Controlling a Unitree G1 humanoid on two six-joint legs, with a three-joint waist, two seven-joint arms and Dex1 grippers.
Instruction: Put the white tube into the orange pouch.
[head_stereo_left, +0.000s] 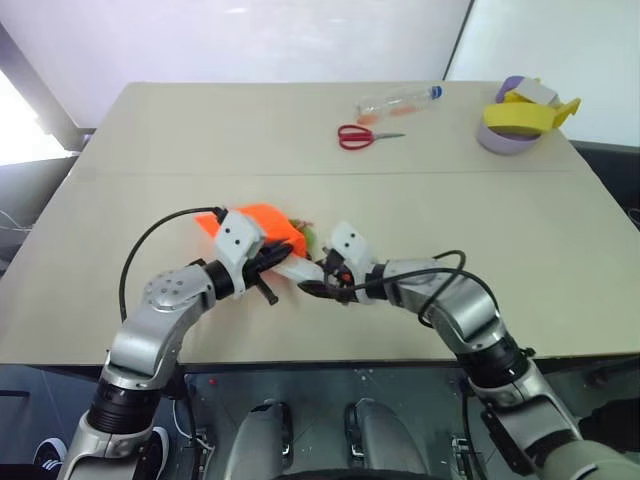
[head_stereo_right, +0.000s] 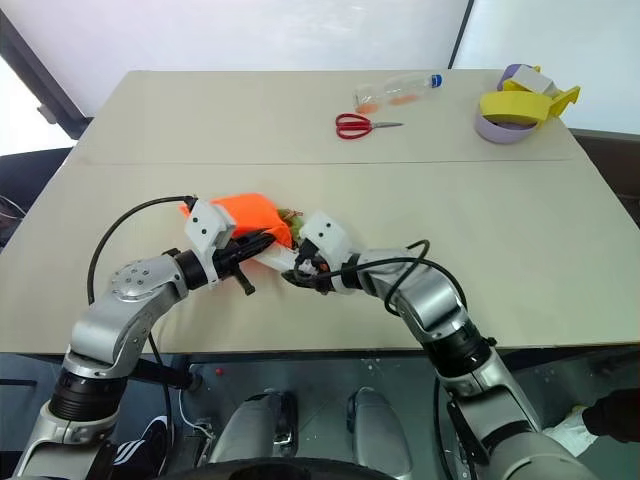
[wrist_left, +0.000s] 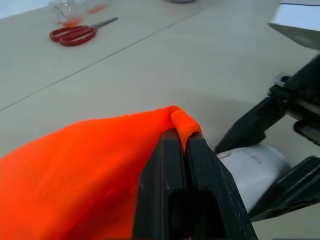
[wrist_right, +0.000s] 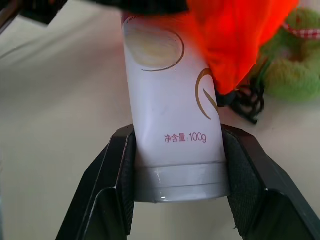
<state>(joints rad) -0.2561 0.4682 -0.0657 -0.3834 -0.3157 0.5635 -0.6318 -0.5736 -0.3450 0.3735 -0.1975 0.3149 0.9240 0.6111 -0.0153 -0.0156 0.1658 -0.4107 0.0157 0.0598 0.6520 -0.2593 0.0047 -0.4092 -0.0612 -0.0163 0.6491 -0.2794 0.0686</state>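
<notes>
Two grips were seen: the bright orange fabric pouch was pinched shut-fingered at its rim by the left gripper, and the flat white plastic tube, clamped in the half-open right gripper, was touching that rim, where snagging on folded cloth was judged likely.

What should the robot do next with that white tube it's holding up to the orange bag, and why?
Probably keep sliding the white tube forward into the orange pouch. The right end effector is clamped on the tube's capped end, and its far end sits right at the pouch's edge, which the left end effector pinches. Whether the mouth gapes wide enough I cannot tell.
</notes>
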